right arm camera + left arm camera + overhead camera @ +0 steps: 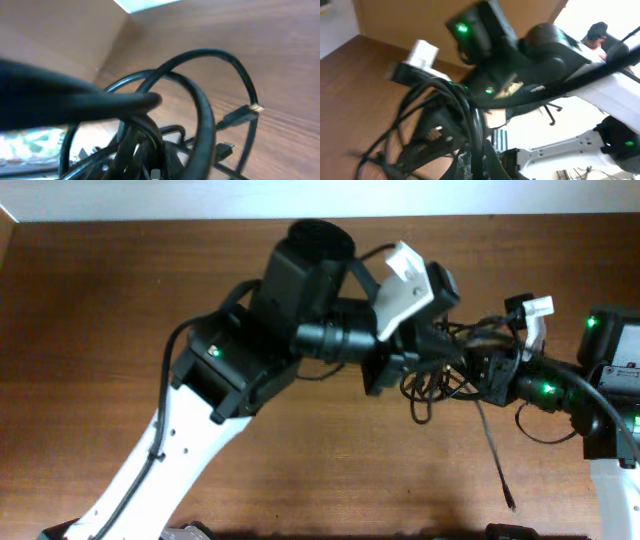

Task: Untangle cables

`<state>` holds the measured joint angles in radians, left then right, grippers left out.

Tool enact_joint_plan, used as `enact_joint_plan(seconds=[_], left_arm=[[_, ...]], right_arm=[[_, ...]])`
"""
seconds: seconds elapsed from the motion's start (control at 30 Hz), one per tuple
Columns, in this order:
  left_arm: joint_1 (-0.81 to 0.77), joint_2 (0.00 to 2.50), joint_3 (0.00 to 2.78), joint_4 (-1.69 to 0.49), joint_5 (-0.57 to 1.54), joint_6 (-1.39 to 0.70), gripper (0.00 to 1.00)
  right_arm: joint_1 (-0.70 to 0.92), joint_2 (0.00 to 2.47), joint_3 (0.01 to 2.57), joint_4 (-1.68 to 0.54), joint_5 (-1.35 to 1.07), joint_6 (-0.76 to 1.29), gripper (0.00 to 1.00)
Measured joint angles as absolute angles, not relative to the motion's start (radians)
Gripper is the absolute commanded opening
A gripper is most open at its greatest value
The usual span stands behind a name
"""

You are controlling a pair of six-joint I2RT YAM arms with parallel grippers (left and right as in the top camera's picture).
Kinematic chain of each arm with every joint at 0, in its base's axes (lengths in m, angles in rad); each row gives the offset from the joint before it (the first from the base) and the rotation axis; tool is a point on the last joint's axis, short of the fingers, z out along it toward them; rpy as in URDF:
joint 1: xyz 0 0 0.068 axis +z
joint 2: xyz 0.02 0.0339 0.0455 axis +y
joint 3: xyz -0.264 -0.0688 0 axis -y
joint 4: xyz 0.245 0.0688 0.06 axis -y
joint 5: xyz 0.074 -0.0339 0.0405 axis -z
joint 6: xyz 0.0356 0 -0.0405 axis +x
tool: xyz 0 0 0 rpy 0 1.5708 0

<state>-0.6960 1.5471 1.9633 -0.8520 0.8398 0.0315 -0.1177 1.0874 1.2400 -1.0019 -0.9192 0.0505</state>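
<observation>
Both arms meet over the middle of the brown wooden table [100,300], wrists facing each other, with the tangle of thin black flexible cables with small plug ends [440,375] hanging between them. The left gripper [418,363] is pressed together. In the left wrist view the loops run down into the place where its fingers sit, so I read it as pinching the cables and holding the knot off the wood as an anchor. The right gripper [468,366] is also closed, hard against the other side of the knot. Its wrist view is filled with blurred loops and shows no fingers, so I cannot tell whether a strand is caught. One loose black strand [495,455] drops out of the bundle and hangs in the air towards the front edge, ending in a small dark plug [511,505]. Another end with a gold-coloured metal tip [256,108] sticks out of a loop in the right wrist view. Judgement: the opposed grips are set up to draw the knot apart from both sides, and the free tail is probably the easiest one to work out. Task is at an early stage, with the loops crossed and bundled. Risk: pulling straight apart may tighten the crossings rather than free them.
</observation>
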Motion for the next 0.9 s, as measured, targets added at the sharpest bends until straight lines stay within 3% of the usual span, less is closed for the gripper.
enact_joint_plan(seconds=[0.47, 0.7, 0.73, 0.8, 0.83, 0.9], left_arm=[[-0.331, 1.458, 1.961, -0.893, 0.831, -0.080, 0.00], [-0.298, 1.442, 1.961, -0.960, 0.679, -0.080, 0.00], [-0.298, 1.441, 1.961, -0.977, 0.621, -0.079, 0.00], [-0.297, 1.441, 1.961, -0.992, 0.555, -0.079, 0.00], [-0.296, 1.441, 1.961, -0.995, 0.534, -0.076, 0.00], [-0.291, 1.441, 1.961, -1.000, 0.504, -0.069, 0.00]], right_arm=[[-0.114, 1.087, 1.240, -1.088, -0.775, 0.013, 0.04], [-0.114, 1.087, 1.240, -1.069, -0.786, 0.010, 0.04], [-0.114, 1.087, 1.240, -1.062, -0.797, 0.010, 0.13], [-0.114, 1.087, 1.240, -1.039, -0.820, 0.016, 0.51], [-0.114, 1.087, 1.240, -1.014, -0.838, 0.015, 0.64], [-0.114, 1.087, 1.240, -0.950, -0.890, 0.013, 0.73]])
